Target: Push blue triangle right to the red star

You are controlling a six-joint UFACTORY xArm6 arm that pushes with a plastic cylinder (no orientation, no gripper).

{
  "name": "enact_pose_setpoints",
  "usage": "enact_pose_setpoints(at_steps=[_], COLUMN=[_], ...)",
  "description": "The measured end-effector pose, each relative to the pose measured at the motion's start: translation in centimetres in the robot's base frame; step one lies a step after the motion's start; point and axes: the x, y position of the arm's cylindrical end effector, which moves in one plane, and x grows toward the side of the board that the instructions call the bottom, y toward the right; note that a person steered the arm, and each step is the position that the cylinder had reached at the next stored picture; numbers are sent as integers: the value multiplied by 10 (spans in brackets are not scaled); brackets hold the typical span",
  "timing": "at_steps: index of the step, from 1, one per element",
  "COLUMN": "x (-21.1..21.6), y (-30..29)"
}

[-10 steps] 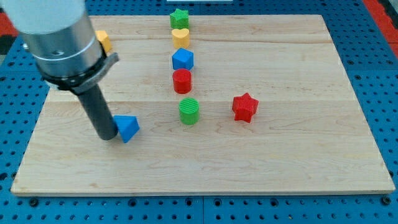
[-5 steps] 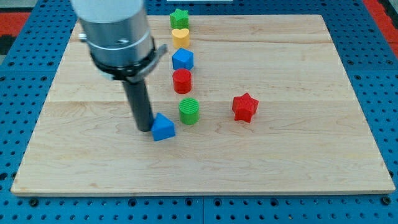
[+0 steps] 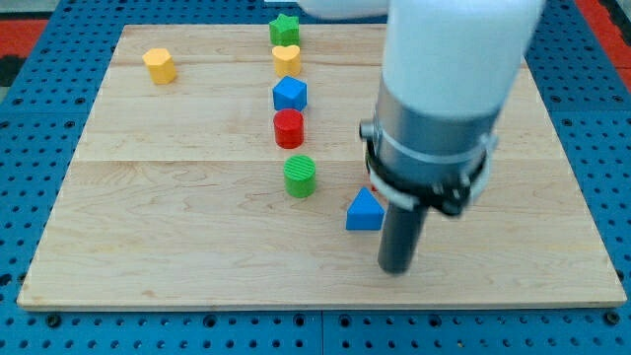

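The blue triangle [image 3: 364, 211] lies on the wooden board [image 3: 177, 227], to the right of the green cylinder [image 3: 300, 176]. My tip [image 3: 395, 268] rests on the board just below and to the right of the blue triangle, a small gap apart from it. Only a sliver of the red star shows; the arm's body covers the spot above and right of the triangle.
A column of blocks runs down the middle: green star [image 3: 285, 28], yellow heart [image 3: 287, 59], blue block [image 3: 290, 95], red cylinder [image 3: 289, 128], then the green cylinder. A yellow block [image 3: 159, 65] sits at the upper left.
The blue triangle has slid right, from the left of the green cylinder to its right. My tip has swept right with it and now stands below-right of it. The arm now hides most of the red star.
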Motion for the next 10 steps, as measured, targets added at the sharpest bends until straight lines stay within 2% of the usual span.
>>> enact_pose_setpoints(at_steps=[1,2,5,7,9,10], x=[-4,-18,-63,-78,-56,-50], y=[-46,-66,-68,-18,28,74])
